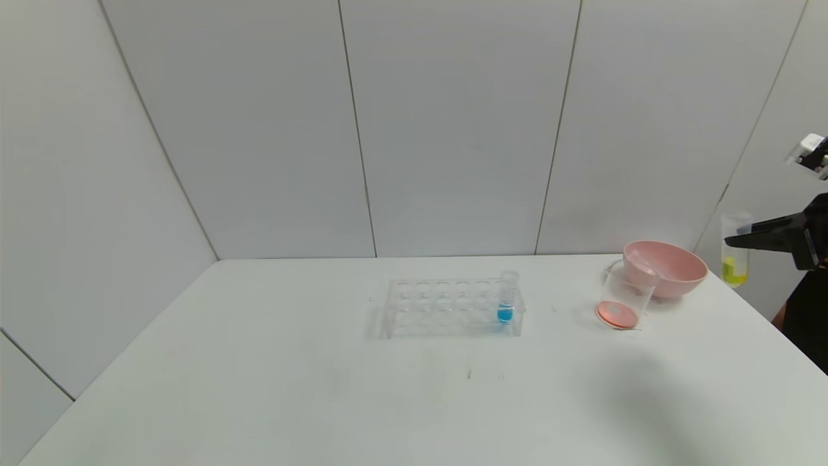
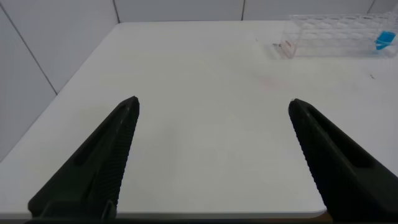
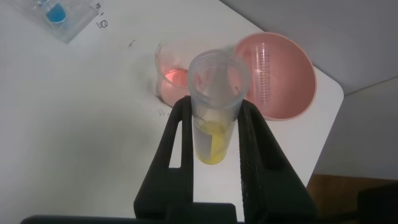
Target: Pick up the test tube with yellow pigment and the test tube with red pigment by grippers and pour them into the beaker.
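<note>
My right gripper (image 1: 737,241) is shut on the test tube with yellow pigment (image 1: 734,268), held upright in the air near the table's right edge. In the right wrist view the fingers (image 3: 255,143) clamp the tube (image 3: 211,146) on both sides, with yellow liquid at its tip. The beaker (image 1: 624,301) stands on the table to the left of this gripper, with red-orange liquid at its bottom (image 3: 171,78). The test tube with red pigment is out of view. My left gripper (image 2: 214,102) is open over the near left part of the table, holding nothing.
A pink bowl (image 1: 679,268) sits just behind the beaker, with a clear tube (image 3: 264,71) lying in it. A clear tube rack (image 1: 446,307) stands mid-table with a blue-liquid tube (image 1: 506,304) at its right end. A white wall rises behind the table.
</note>
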Controlling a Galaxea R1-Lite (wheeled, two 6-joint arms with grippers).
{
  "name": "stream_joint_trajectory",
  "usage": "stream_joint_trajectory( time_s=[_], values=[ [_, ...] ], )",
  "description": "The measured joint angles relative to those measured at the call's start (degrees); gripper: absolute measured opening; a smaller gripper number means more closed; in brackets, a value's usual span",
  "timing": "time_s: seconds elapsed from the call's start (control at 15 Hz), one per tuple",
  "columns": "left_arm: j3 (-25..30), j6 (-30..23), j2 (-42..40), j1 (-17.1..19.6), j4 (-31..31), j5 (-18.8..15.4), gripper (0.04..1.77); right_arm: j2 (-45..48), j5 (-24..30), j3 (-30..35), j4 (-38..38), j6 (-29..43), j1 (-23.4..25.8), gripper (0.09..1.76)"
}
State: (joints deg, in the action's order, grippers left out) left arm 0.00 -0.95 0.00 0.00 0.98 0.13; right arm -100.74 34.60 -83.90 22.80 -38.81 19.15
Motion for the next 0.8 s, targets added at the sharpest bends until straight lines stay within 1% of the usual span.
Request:
stream_joint_trajectory(
  time_s=[0.47,0.8],
  values=[
    [0.0,0.0,0.0,0.0,0.0,0.0,1.72,-13.8,-2.5,-15.2,2.5,-4.6,-0.6,0.49],
    [0.0,0.0,0.0,0.0,0.0,0.0,1.72,-18.6,-6.1,-24.6,12.8,-9.3,-2.6,0.49]
  ],
)
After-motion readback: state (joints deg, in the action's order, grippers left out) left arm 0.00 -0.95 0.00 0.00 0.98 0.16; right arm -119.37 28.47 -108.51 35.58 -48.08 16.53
